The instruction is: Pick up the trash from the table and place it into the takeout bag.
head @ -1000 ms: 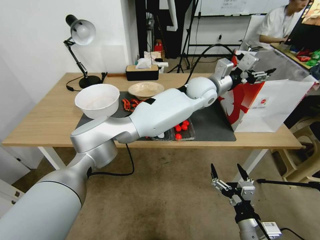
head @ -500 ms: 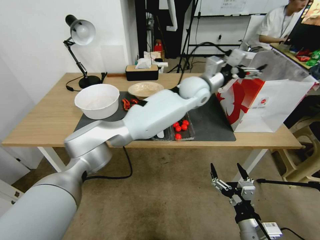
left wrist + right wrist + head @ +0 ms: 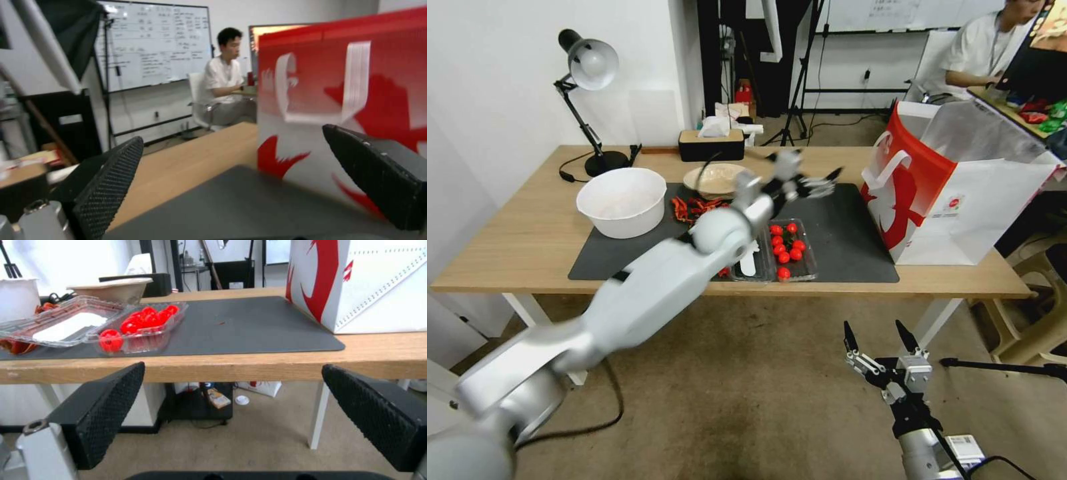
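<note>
The takeout bag (image 3: 954, 193) stands open at the right end of the table (image 3: 514, 227), white and red with strap handles. My left gripper (image 3: 819, 184) hovers over the dark mat (image 3: 847, 247), left of the bag, blurred by motion. In the left wrist view this left gripper (image 3: 231, 136) is open and empty, facing the bag's red side (image 3: 347, 100). A shallow beige bowl (image 3: 715, 177) sits at the mat's far edge. My right gripper (image 3: 873, 327) hangs open below the table's front edge, its view looking at the bag (image 3: 378, 283) and the bowl (image 3: 111, 290).
A large white bowl (image 3: 622, 200) stands on the mat's left end. A clear tray of cherry tomatoes (image 3: 787, 250) lies near the front edge, red scraps (image 3: 690, 207) beside it. A desk lamp (image 3: 587, 67) and a black tissue box (image 3: 712, 143) stand at the back.
My left arm has swung back from above the bag's mouth to the left and lower, over the mat, with its gripper empty. The right gripper has risen slightly.
</note>
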Robot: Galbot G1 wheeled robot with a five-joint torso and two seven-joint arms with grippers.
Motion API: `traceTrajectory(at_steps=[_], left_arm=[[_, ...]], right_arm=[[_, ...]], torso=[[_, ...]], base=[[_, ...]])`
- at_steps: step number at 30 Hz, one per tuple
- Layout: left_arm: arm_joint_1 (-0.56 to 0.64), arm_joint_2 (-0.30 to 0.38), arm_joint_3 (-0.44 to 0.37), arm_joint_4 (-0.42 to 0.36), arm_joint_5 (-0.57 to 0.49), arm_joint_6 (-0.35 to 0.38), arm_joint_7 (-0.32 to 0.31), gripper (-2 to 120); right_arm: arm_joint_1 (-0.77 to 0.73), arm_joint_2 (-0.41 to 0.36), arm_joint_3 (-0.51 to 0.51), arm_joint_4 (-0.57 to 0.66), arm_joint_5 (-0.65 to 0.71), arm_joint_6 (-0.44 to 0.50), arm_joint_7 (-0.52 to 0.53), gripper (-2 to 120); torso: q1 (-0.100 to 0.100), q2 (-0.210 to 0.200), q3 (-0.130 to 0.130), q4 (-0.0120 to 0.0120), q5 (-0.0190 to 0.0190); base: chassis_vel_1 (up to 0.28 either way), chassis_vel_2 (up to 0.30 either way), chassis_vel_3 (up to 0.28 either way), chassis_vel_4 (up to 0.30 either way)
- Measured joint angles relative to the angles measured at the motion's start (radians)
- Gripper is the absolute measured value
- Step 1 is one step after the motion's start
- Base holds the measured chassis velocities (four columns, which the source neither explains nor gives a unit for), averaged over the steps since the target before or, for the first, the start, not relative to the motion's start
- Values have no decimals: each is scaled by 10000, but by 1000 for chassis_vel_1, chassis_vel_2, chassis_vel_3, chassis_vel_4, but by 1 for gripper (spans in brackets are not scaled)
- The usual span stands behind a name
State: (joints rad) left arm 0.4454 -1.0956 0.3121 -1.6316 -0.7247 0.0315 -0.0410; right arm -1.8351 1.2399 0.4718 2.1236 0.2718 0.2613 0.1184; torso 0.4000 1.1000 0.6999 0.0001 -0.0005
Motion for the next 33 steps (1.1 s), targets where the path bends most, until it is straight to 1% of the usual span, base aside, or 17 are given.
traceTrajectory(at_steps=[2, 4, 5, 8, 9, 10, 12, 14, 15, 17, 18, 19, 20, 23, 26, 28, 33], left_arm=[[305, 129, -217, -178, 139, 6, 0, 100], [1365, 474, -888, -740, 589, 47, -82, 100], [1365, 474, -888, -740, 589, 47, -82, 100], [2784, 852, -1800, -1460, 1224, 51, -183, 100], [2784, 852, -1800, -1460, 1224, 51, -183, 100], [3512, 1045, -2400, -1827, 1412, 48, -212, 100], [3782, 1104, -2644, -1946, 1473, 41, -223, 100], [5154, 1284, -3894, -2446, 1886, -88, -399, 100], [5154, 1284, -3894, -2446, 1886, -88, -399, 100], [6036, 1325, -4492, -2696, 2412, -293, -746, 100], [6036, 1325, -4492, -2696, 2412, -293, -746, 100], [6675, 1272, -4863, -2845, 2962, -455, -1057, 100], [6675, 1272, -4863, -2845, 2962, -455, -1057, 100], [8002, 973, -5556, -3175, 3826, -586, -1730, 100], [8293, 861, -5708, -3241, 3939, -598, -1988, 100], [8883, 594, -6077, -3393, 4009, -613, -2478, 100], [9644, 358, -6473, -3550, 3772, -583, -2932, 100]], right_arm=[[32, -5, -13, -18, 14, -7, -1, 100], [91, -40, -60, -53, 32, -34, -4, 100], [91, -40, -60, -53, 32, -34, -4, 100], [102, -64, -130, -65, 31, -49, -12, 100], [102, -64, -130, -65, 31, -49, -12, 100], [115, -81, -169, -79, 27, -60, -18, 100], [122, -85, -179, -84, 26, -62, -19, 100], [141, -104, -215, -95, 22, -68, -26, 100], [141, -104, -215, -95, 22, -68, -26, 100], [159, -118, -230, -135, 21, -70, -30, 100], [159, -118, -230, -135, 21, -70, -30, 100], [172, -122, -235, -158, 21, -71, -30, 100], [172, -122, -235, -158, 21, -71, -30, 100], [176, -158, -239, -178, 24, -72, -32, 100], [174, -184, -235, -174, 30, -72, -32, 100], [173, -241, -224, -158, 49, -73, -30, 100], [215, -320, -223, -146, 198, -111, -27, 100]], torso=[[0, 0, 0, -3, 3], [0, 0, -1, -3, 1], [0, 0, -1, -3, 1], [0, 1, -1, 0, 2], [0, 1, -1, 0, 2], [-1, 1, -1, -3, 2], [-1, 1, -1, -3, 4], [-1, 1, -1, 1, 3], [-1, 1, -1, 1, 3], [-1, 1, -1, -1, 3], [-1, 1, -1, -1, 3], [-1, 1, -1, 0, 3], [-1, 1, -1, 0, 3], [-1, 0, 0, -1, 4], [-1, 0, 0, -1, 5], [-1, 0, 0, -2, 4], [-2, 0, 0, -2, 5]], base=[[0, 0, 0, 0], [0, 0, 0, 0], [0, 0, 0, 0], [0, 0, 0, 0], [0, 0, 0, 0], [0, 0, 0, 0], [0, 0, 0, 0], [0, 0, 0, 0], [0, 0, 0, 0], [0, 0, 0, 0], [0, 0, 0, 0], [0, 0, 0, 0], [0, 0, 0, 0], [0, 0, 0, 0], [0, 0, 0, 0], [0, 0, 0, 0], [0, 0, 0, 0]])
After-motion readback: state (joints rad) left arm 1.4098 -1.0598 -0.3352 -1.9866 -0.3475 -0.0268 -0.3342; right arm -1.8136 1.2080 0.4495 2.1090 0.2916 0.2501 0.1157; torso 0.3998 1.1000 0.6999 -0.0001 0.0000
